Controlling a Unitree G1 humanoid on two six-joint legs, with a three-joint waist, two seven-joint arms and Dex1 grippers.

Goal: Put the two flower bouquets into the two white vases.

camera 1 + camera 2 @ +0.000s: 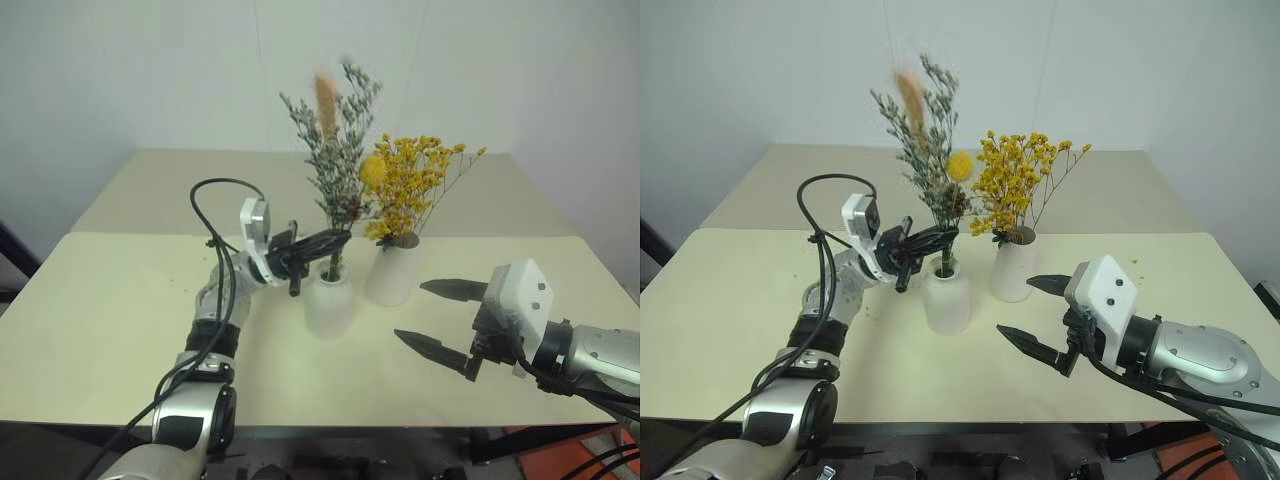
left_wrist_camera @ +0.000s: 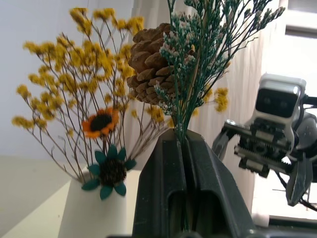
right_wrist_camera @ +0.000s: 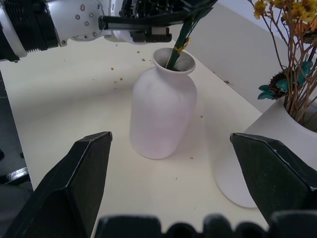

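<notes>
I count two white vases on the table (image 1: 120, 330), standing just beside each other near its middle. The vase nearer me (image 1: 328, 298) has a narrow flared neck; the other vase (image 1: 392, 272) sits at its 2 o'clock, the two apart by a small gap.

I count two bouquets. The yellow-orange bouquet (image 1: 412, 185) already stands in the farther vase, its thin stems fanning up out of the mouth; in the left wrist view I also see an orange flower and a teal one low against that vase's rim. The grey-green bouquet (image 1: 338, 150) rises upright above the nearer vase, with a pinkish plume at its top and a yellow ball at its 3 o'clock side; the left wrist view shows its pinecone among the sprigs. Its green stems reach down into the nearer vase's neck, as the right wrist view shows.

My left gripper (image 1: 318, 243) comes in from the 9 o'clock side of the nearer vase, just above its mouth, jaws clamped tight on the grey-green bouquet's stems.

My right gripper (image 1: 440, 318) hovers at the 4 o'clock side of the vases, apart from both, jaws spread wide and holding nothing.
</notes>
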